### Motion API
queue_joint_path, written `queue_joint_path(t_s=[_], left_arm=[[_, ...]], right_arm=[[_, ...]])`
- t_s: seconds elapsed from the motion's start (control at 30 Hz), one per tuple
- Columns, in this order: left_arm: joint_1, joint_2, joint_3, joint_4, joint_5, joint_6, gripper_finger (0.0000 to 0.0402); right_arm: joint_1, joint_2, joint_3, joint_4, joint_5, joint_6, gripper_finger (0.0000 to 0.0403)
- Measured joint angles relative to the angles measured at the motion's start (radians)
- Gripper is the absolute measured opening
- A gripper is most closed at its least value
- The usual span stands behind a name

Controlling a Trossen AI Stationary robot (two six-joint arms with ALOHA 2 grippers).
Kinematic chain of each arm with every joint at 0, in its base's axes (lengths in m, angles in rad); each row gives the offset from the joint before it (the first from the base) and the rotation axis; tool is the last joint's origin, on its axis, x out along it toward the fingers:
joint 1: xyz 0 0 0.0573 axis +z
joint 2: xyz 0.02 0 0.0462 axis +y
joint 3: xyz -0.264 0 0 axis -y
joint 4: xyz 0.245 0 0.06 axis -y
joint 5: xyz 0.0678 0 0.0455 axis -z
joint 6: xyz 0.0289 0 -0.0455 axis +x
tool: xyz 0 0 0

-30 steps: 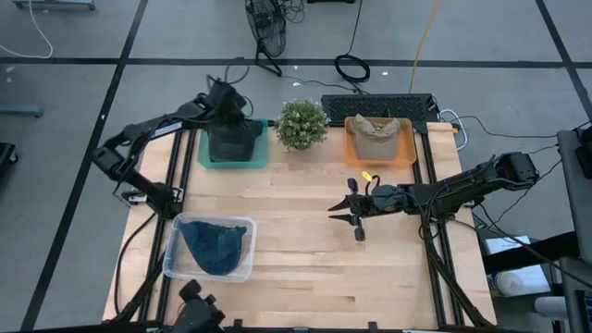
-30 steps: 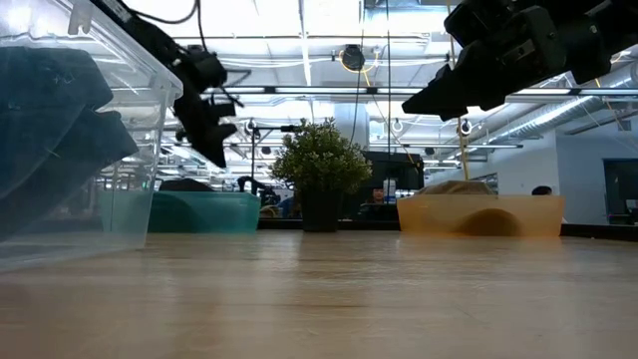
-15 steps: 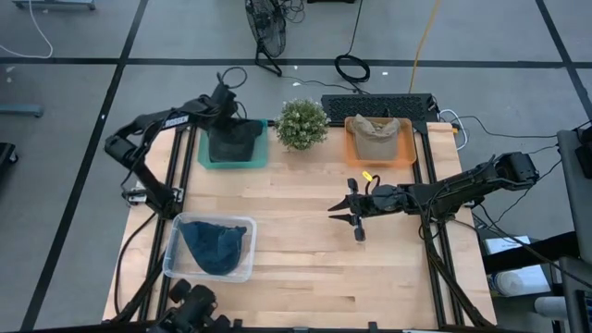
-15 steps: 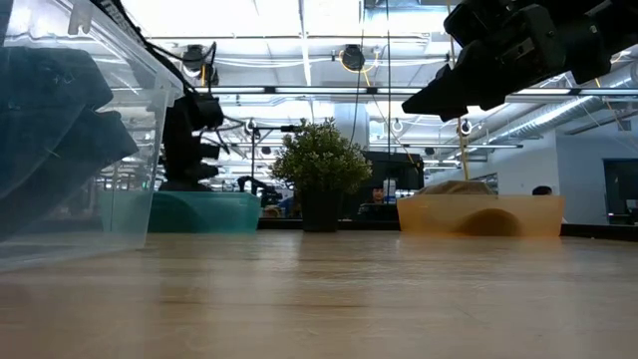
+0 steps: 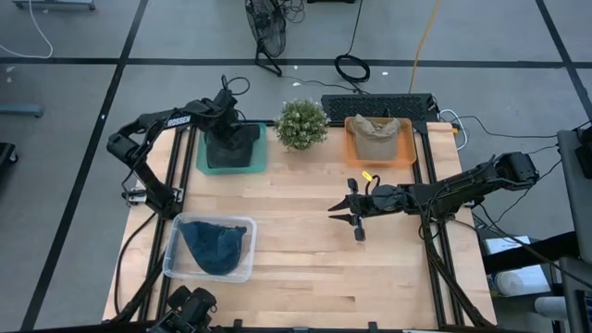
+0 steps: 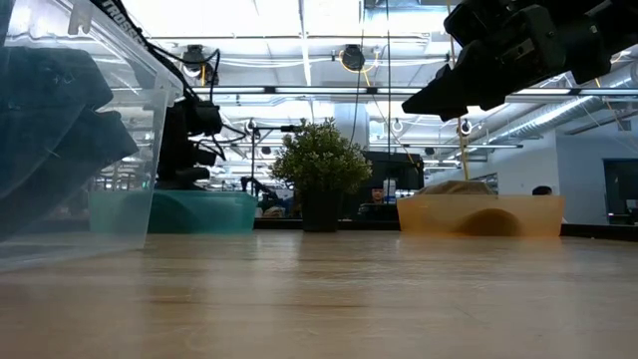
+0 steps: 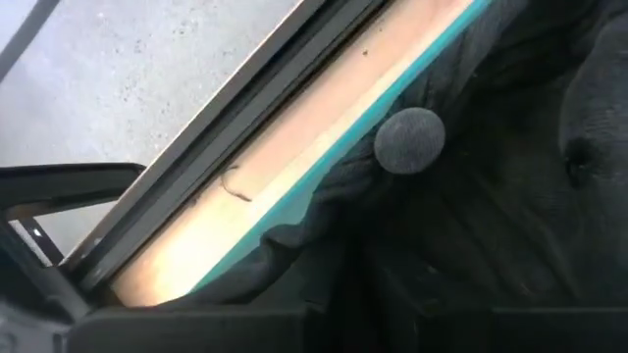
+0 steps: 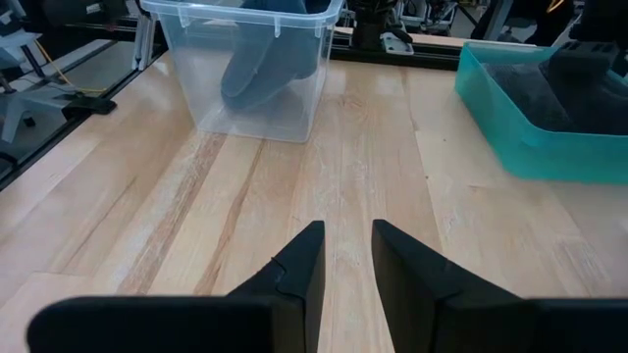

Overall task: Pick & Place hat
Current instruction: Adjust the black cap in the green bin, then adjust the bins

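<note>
The dark hat (image 5: 233,143) lies in the teal tray (image 5: 207,160) at the upper left of the high view. The left gripper (image 5: 225,129) reaches down into that tray, its arm folded back in a sharp elbow over the table's left edge; its fingers look closed on the hat's fabric. A second ago the arm stood higher and the hat filled more of the tray. White lettering on the left arm reads "ROSSEN". The right gripper (image 5: 344,210) hovers over the middle of the table (image 5: 305,259), fingers slightly parted, holding nothing, unmoved. A tan hat (image 5: 376,134) sits in the orange tray (image 5: 407,154), a blue one (image 5: 215,245) in the clear bin (image 5: 172,262).
</note>
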Motion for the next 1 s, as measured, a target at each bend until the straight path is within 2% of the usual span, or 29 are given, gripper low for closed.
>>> queue_joint_path(t_s=[0.27,0.4,0.5,0.6,0.7,0.9,1.0], left_arm=[[-0.001,-0.177,0.022,0.0,-0.01,-0.004,0.0046],[-0.007,-0.276,0.025,-0.045,0.06,-0.064,0.0046],[-0.034,-0.328,0.024,-0.182,0.162,-0.108,0.0046],[-0.103,-0.359,0.008,-0.332,0.264,-0.113,0.0046],[-0.21,-0.378,-0.014,-0.425,0.315,-0.1,0.0046],[-0.456,-0.393,-0.094,-0.413,0.313,-0.073,0.0046],[-0.531,-0.393,-0.152,-0.356,0.308,-0.072,0.0046]], right_arm=[[0.0,0.0,0.0,0.0,0.0,-0.001,0.0075],[0.0,0.0,0.0,-0.001,0.0,0.002,0.0075],[0.0,0.0,0.0,-0.01,-0.001,0.01,0.0075],[0.0,0.0,0.0,-0.017,0.0,0.009,0.0075],[0.0,0.0,0.0,-0.014,0.0,0.007,0.0075],[0.0,0.0,0.0,-0.005,0.0,0.025,0.0075],[0.0,0.0,0.0,0.001,0.0,0.025,0.0075]])
